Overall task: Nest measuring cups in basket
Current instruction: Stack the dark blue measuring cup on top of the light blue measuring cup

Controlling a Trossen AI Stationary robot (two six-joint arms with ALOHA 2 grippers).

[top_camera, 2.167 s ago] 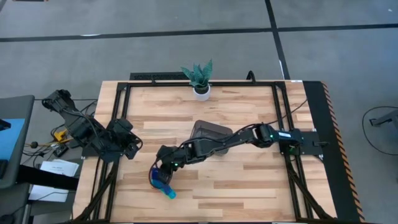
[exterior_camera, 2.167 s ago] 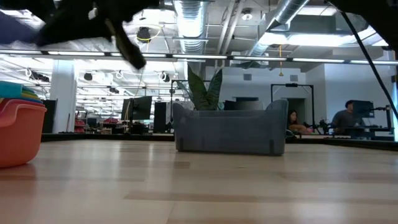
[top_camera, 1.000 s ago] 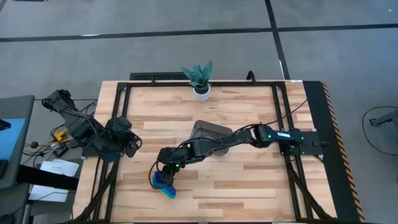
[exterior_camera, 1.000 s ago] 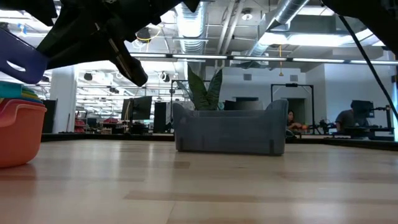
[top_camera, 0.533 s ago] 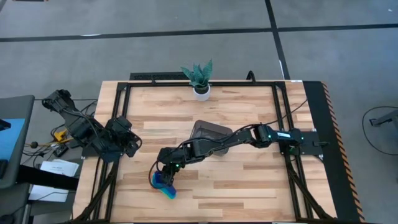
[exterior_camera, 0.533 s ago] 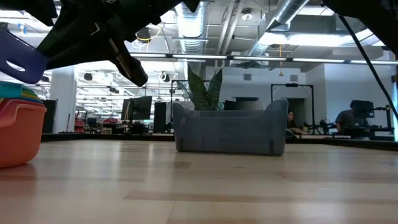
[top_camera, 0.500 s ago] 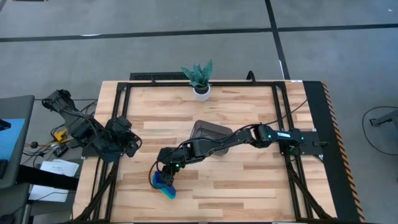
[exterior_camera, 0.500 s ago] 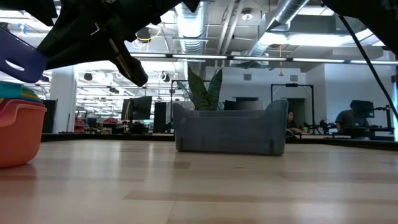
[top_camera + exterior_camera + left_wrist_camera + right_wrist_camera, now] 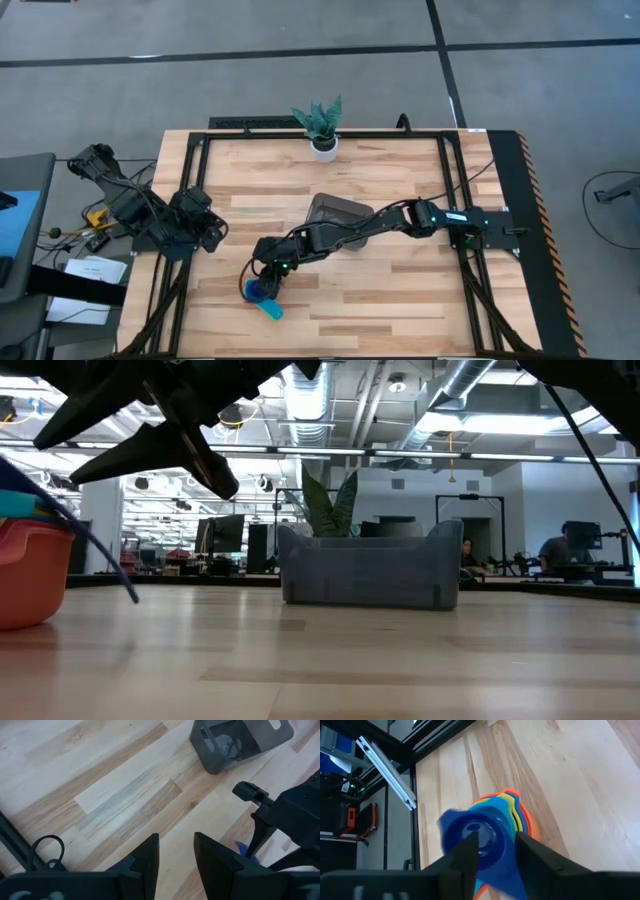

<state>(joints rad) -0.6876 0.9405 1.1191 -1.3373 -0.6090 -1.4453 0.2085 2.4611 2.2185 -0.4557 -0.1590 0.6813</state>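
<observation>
The right gripper (image 9: 268, 281), which a moment ago held the dark blue cup (image 9: 479, 840) up by its handle over the stack of measuring cups (image 9: 262, 294) near the table's front left, now has its fingers parted and nothing between them, and the cup shows blurred just above the stack, its handle slanting down toward the wood in the low view. The left gripper (image 9: 175, 851) waits at the left edge with a narrow gap between its fingers, holding nothing. The light wooden table (image 9: 400, 300) carries the grey basket (image 9: 370, 565) at its centre and a potted plant (image 9: 321, 125) at the far edge, with an open workshop and seated people (image 9: 562, 552) beyond
</observation>
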